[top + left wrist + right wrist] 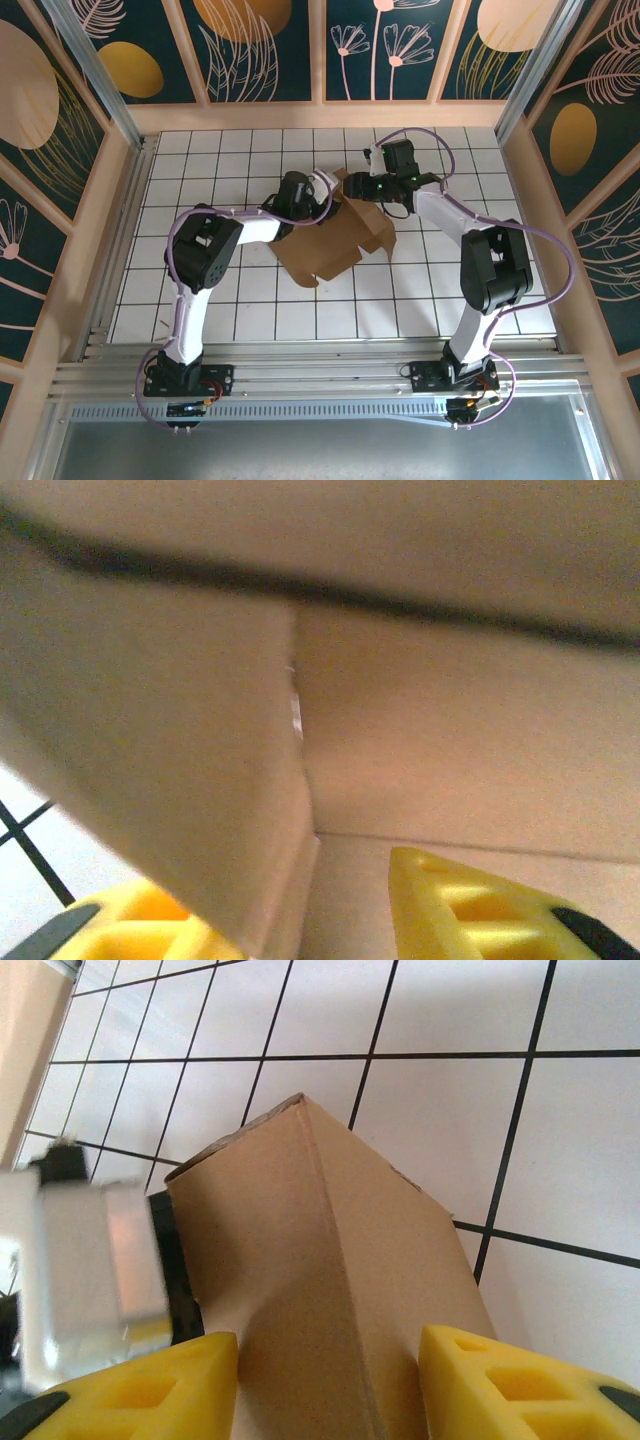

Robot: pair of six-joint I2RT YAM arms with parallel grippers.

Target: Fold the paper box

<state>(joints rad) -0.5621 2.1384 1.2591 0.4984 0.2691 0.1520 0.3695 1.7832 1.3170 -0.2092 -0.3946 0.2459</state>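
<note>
Showing the paper box, a plain brown die-cut cardboard sheet, half raised at the middle of the white tiled tabletop between both arms. The right pincer is open around a creased ridge; the left pincer stands released, a panel edge loose between its yellow fingers. Risk: with no hold, raised walls may spring flat or the sheet may skid. The overhead view gives the whole outline; the wrist views give the contact.
</note>
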